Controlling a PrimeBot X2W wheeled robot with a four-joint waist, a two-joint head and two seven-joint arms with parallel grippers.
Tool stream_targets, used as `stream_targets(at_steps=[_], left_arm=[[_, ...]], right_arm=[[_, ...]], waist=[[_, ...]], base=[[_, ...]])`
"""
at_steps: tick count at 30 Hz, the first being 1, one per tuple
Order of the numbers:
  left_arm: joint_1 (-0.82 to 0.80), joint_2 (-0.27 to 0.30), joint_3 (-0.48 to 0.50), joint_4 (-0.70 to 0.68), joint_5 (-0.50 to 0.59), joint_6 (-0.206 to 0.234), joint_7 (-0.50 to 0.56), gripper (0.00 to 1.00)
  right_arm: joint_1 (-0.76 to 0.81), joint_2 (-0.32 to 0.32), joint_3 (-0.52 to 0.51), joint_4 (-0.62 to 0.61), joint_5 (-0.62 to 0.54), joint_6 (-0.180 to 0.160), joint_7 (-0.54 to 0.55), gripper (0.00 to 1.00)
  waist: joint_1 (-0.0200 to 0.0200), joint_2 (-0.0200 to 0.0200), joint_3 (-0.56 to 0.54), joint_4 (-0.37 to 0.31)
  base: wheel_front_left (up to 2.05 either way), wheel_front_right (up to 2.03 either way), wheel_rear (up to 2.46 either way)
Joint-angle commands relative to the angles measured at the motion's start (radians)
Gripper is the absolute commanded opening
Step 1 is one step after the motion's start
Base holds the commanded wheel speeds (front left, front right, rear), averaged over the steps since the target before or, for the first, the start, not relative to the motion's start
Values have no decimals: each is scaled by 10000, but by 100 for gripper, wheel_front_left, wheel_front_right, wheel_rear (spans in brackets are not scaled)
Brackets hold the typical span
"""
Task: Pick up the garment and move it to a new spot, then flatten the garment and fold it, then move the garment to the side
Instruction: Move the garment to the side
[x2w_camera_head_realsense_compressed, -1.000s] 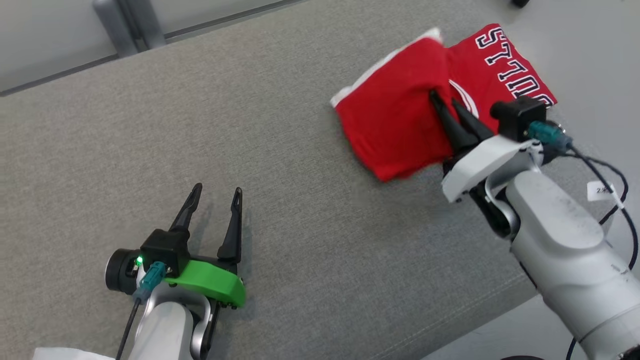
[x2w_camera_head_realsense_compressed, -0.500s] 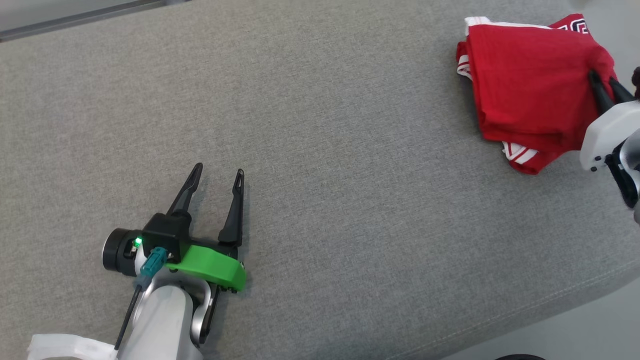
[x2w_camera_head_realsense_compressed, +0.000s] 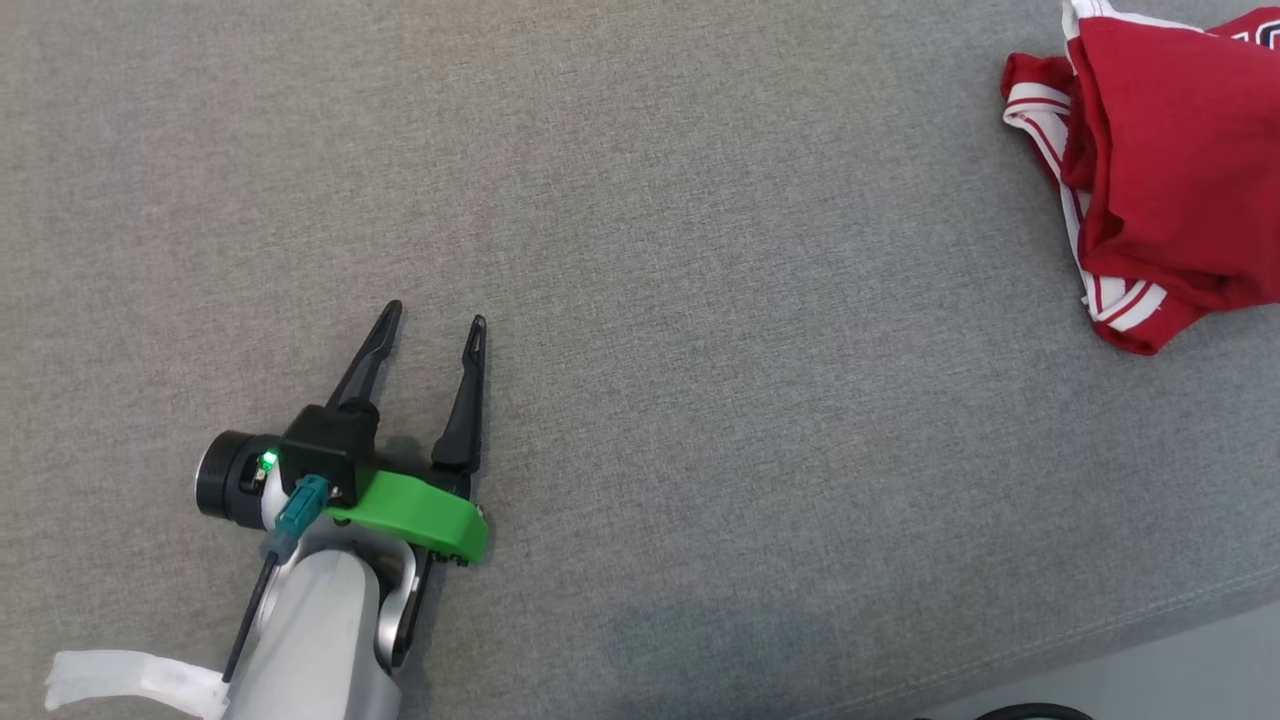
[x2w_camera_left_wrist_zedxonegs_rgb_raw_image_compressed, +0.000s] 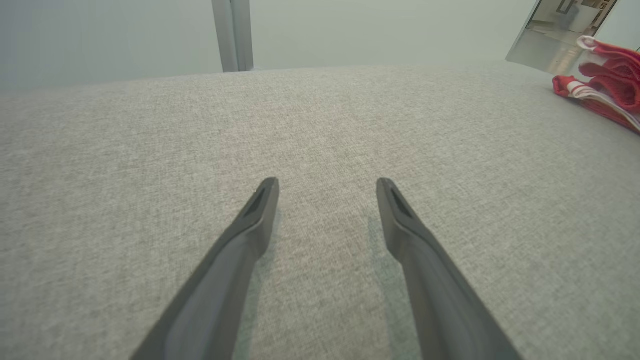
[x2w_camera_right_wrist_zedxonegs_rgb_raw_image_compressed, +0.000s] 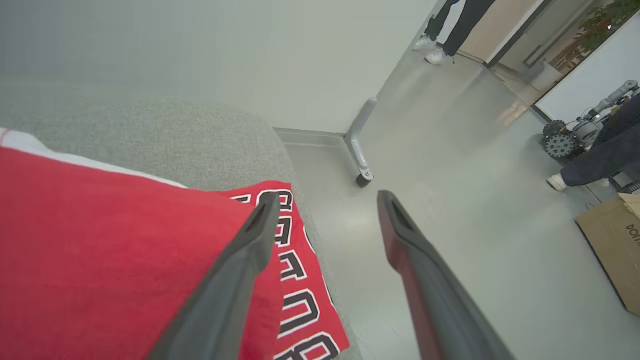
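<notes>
From the head: spotting the garment (x2w_camera_head_realsense_compressed: 1160, 150), red jersey knit with white-striped trim, rumpled in soft folds. Left of the garment, a broad bare run of grey woven tabletop (x2w_camera_head_realsense_compressed: 700, 250), lots of room. Just below the garment, a stitched seam and the tabletop's rounded front edge. Well left of the garment: left pincer (x2w_camera_head_realsense_compressed: 435, 315), long dark tapered fingers spread wide, gripping nothing.

From the left wrist: looking between those parted fingers at coarse grey weave; garment far off to the right, red and white hems stacked in layers.

From the right wrist: right pincer (x2w_camera_right_wrist_zedxonegs_rgb_raw_image_compressed: 325, 197) gaping wide, clutching nothing. One finger crossing the garment's smooth red cloth, contact impossible to tell; the other out beyond the garment, over glossy pale floor (x2w_camera_right_wrist_zedxonegs_rgb_raw_image_compressed: 440, 175). Black-and-white block lettering (x2w_camera_right_wrist_zedxonegs_rgb_raw_image_compressed: 295, 280) at the garment's edge. Farther past the garment: a person's feet (x2w_camera_right_wrist_zedxonegs_rgb_raw_image_compressed: 432, 47), a cardboard box (x2w_camera_right_wrist_zedxonegs_rgb_raw_image_compressed: 612, 250).
</notes>
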Motion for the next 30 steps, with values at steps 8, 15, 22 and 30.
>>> stream_targets(at_steps=[8, 15, 22, 30], left_arm=[[387, 54, 130, 76, -213, 96, 9, 100], [1071, 53, 412, 196, -408, 449, 9, 100], [1756, 48, 953, 407, -521, 715, 9, 100], [2254, 51, 1413, 563, -559, 853, 9, 100]], right_arm=[[2033, 1885, -2087, -3157, -1434, -17, -22, 100], [4147, 3279, -1072, -5215, -946, -17, -22, 100], [5679, 3854, -485, -5912, -200, -17, -22, 100], [6923, 4251, -497, -6314, -59, -17, -22, 100]], waist=[[-1, 0, -1090, 109], [-1, 0, -2272, 355], [-1, 0, -3158, 856], [-1, 0, -3975, 1455]], base=[[0, 0, 0], [0, 0, 0], [0, 0, 0], [0, 0, 0]])
